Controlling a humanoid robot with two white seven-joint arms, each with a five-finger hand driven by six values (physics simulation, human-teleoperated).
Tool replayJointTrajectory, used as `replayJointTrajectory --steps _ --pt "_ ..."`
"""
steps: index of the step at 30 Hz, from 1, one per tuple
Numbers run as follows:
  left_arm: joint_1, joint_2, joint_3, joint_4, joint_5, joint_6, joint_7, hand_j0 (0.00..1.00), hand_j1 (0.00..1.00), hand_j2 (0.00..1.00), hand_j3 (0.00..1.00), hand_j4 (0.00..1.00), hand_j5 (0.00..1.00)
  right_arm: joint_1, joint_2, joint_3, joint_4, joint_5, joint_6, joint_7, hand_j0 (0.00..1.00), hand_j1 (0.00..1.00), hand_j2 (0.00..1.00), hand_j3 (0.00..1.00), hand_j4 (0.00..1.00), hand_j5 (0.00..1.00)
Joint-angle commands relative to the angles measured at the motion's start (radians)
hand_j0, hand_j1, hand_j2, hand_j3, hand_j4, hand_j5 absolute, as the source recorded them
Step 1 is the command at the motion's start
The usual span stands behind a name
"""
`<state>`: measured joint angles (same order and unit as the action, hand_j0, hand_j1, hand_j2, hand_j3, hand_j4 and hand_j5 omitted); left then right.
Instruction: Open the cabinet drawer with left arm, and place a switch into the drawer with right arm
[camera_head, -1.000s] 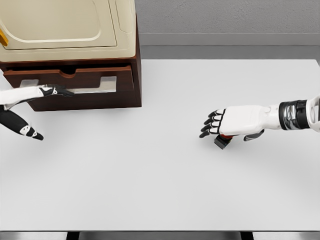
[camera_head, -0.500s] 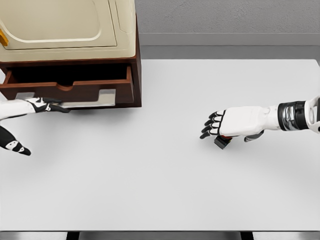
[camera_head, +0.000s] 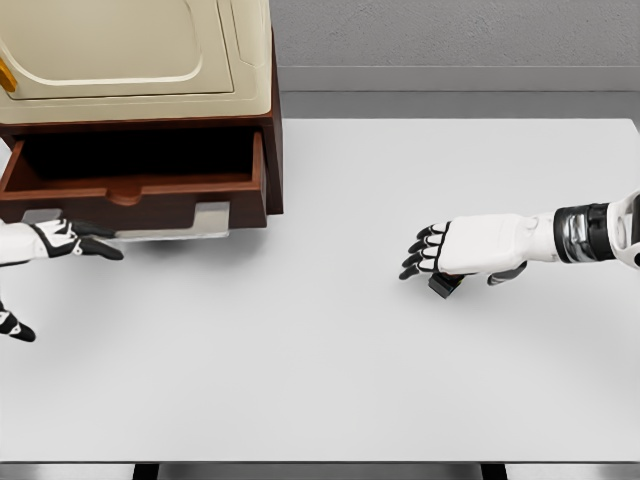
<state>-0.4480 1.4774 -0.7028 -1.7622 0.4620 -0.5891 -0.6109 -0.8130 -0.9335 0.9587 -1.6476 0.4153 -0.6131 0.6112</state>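
The brown cabinet (camera_head: 272, 110) stands at the table's back left with its drawer (camera_head: 140, 190) pulled out, showing a dark hollow inside. My left hand (camera_head: 70, 242) sits at the left edge just below the drawer's grey handle (camera_head: 175, 218), fingers stretched out and thumb spread far down, holding nothing. The switch (camera_head: 445, 285), a small dark block with a red part, lies on the table right of centre. My right hand (camera_head: 450, 255) hovers flat over it with fingers extended leftward, covering most of it. Whether the palm touches the switch is hidden.
A cream-coloured appliance (camera_head: 120, 45) sits on top of the cabinet. The white table (camera_head: 320, 380) runs to a front edge near the bottom of the view. A grey wall (camera_head: 450, 40) closes the back.
The drawer has slid out toward me, drawn by my left hand, which moved down and left and now sits just below the handle. The right hand has barely shifted over the switch.
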Motion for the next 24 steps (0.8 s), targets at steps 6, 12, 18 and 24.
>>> replayJointTrajectory --steps 6,12,18,24 --pt "-0.001 0.018 0.003 0.000 0.060 -0.012 0.000 1.00 1.00 1.00 1.00 1.00 1.00 0.000 0.009 0.000 0.006 -0.004 0.002 0.000 1.00 1.00 1.00 1.00 1.00 1.00" --pt "-0.009 0.021 0.020 0.000 0.096 -0.009 0.000 1.00 1.00 1.00 1.00 1.00 1.00 0.000 0.009 0.006 0.008 -0.004 0.002 0.000 1.00 1.00 1.00 1.00 1.00 1.00" --pt "-0.012 0.027 0.037 0.000 0.179 -0.022 0.000 1.00 1.00 1.00 1.00 1.00 1.00 -0.002 0.009 0.005 0.020 -0.004 0.002 0.000 1.00 1.00 1.00 1.00 1.00 1.00" --pt "-0.012 0.031 0.032 0.000 0.198 -0.022 0.000 1.00 1.00 1.00 1.00 1.00 1.00 -0.005 0.009 0.005 0.029 -0.004 0.002 0.000 0.97 0.97 0.97 0.97 0.97 0.97"
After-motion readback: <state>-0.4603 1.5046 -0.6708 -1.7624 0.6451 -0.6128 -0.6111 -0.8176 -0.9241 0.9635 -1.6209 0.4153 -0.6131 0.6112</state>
